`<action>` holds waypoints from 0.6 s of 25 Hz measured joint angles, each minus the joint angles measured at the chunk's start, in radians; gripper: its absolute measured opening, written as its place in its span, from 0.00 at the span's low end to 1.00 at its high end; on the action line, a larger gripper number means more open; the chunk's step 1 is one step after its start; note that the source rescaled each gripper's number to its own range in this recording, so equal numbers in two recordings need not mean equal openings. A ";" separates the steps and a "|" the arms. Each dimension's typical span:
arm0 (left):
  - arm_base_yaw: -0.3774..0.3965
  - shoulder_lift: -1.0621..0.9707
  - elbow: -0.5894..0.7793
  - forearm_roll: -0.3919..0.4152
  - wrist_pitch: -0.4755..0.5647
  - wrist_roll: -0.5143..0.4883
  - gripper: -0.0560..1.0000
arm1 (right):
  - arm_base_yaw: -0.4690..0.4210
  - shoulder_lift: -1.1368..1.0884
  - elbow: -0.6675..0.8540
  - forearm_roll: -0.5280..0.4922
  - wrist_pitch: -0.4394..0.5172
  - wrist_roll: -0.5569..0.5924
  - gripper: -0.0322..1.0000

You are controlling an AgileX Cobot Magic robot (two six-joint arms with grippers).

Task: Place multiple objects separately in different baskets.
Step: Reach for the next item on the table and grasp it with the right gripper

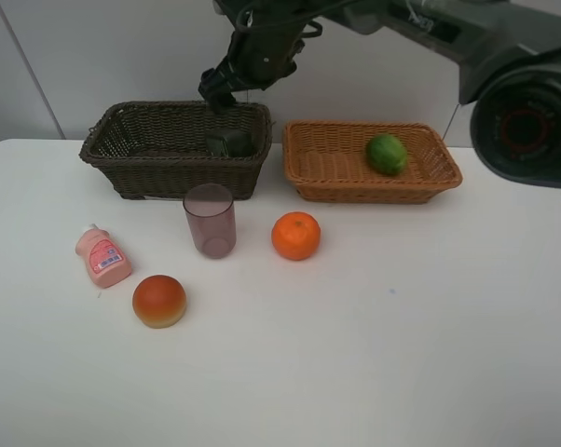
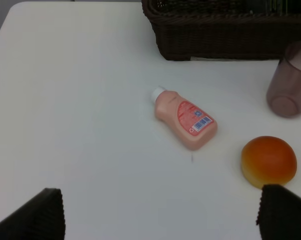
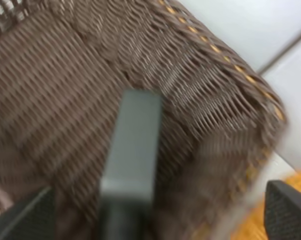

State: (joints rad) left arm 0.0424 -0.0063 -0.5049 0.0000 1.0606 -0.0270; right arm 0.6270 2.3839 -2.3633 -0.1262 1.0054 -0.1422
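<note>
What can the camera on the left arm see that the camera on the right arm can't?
Only the left wrist view shows the pink bottle lying on the white table, the red-orange bun and the purple cup. Only the right wrist view shows the grey block-shaped object, blurry, inside the dark brown basket. Both share that basket: the left sees its outer wall, the right looks down into it.
</note>
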 joint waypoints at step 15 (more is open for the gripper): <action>0.000 0.000 0.000 0.000 0.000 0.000 1.00 | 0.000 -0.089 -0.002 -0.012 0.214 0.083 0.84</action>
State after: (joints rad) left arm 0.0424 -0.0063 -0.5049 0.0000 1.0606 -0.0270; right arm 0.6270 2.2953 -2.3652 -0.1378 1.2193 -0.0591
